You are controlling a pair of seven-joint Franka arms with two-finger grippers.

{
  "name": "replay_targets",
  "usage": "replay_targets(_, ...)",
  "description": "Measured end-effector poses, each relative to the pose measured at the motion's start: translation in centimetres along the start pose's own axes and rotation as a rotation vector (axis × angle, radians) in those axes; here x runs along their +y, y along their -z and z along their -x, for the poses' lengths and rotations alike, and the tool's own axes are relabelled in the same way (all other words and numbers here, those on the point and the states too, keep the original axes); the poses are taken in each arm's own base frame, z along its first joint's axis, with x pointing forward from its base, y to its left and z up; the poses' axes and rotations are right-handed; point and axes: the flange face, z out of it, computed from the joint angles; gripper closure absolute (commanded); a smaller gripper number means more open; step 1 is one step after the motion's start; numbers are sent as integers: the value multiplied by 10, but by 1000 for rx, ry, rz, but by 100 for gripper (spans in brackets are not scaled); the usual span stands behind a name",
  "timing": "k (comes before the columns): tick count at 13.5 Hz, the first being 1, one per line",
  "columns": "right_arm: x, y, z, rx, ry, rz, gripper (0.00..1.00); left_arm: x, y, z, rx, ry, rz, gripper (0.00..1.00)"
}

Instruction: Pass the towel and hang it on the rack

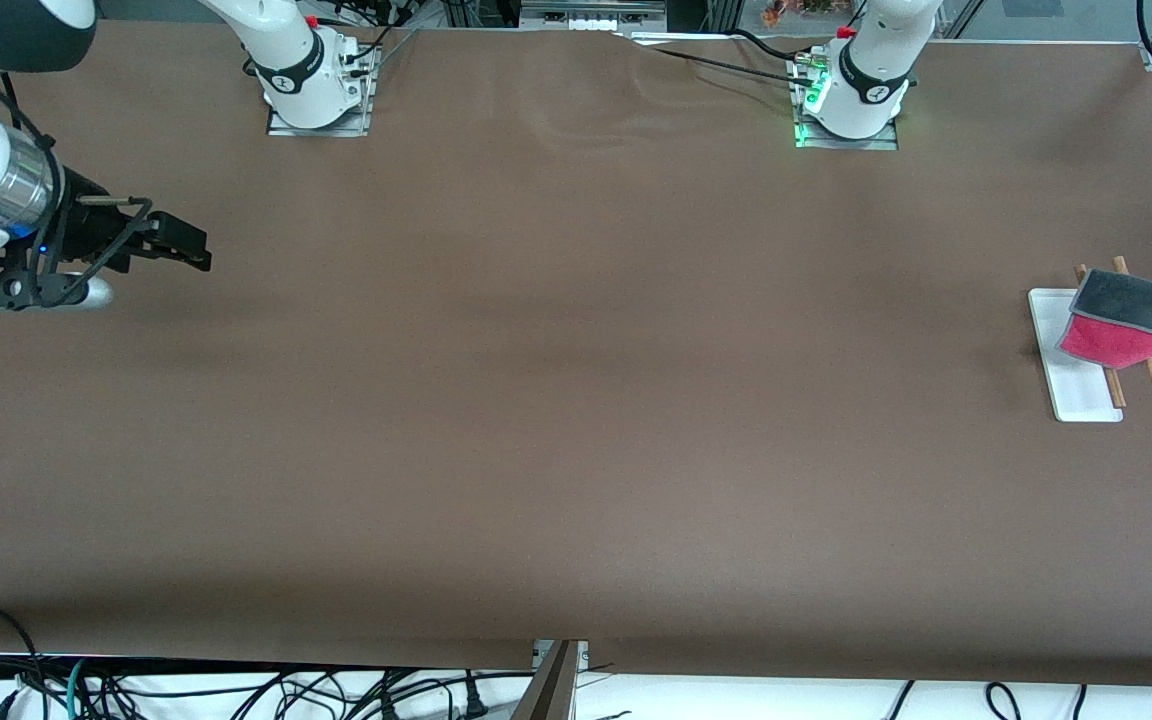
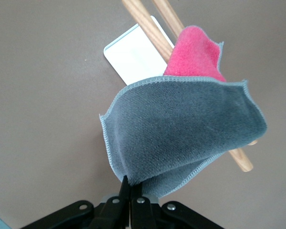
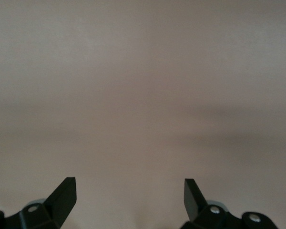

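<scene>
Towel: I see the towel (image 2: 186, 129) folded, dark grey over red-pink, draped across the rack (image 2: 133, 52) rods.
Left gripper: left gripper (image 2: 130, 191) pinches its grey corner.
Right gripper: right gripper (image 3: 129, 195) waits, fingers apart, over bare surface (image 1: 556, 400).

Brown table (image 1: 556, 400), rack (image 1: 1071, 385) on it

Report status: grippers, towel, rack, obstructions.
Left gripper shut on towel, over the rack. Towel draped on the rods, pink side hanging. Right gripper open, waiting over its table end. Nothing in the way.
</scene>
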Motion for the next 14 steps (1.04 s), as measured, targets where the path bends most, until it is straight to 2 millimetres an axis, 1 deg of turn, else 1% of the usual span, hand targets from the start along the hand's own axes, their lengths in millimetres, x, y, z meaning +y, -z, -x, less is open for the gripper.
replay_targets(2, 4, 0, 1, 5, 5, 47, 0, 0, -2, -8, 4, -12, 1, 100)
replay_targets(6, 11, -5, 0, -3, -3, 59, 0, 5, -2, -25, 1, -10, 26, 100)
replay_targets(7, 11, -7, 0, -5, -3, 55, 0, 7, -3, -28, -1, -4, 37, 97)
replay_targets(8, 10, -9, -1, -7, -3, 47, 0, 8, -4, -30, -3, 3, 45, 34)
replay_targets(9, 10, -11, -1, -9, -3, 40, 0, 8, -4, -31, -3, 6, 48, 4)
replay_targets(10, 10, -11, -1, -9, -5, 36, 0, 9, -5, -31, -4, 8, 50, 0)
replay_targets(14, 12, -8, -3, 10, -7, 31, 0, 9, -5, -31, -4, 13, 53, 0)
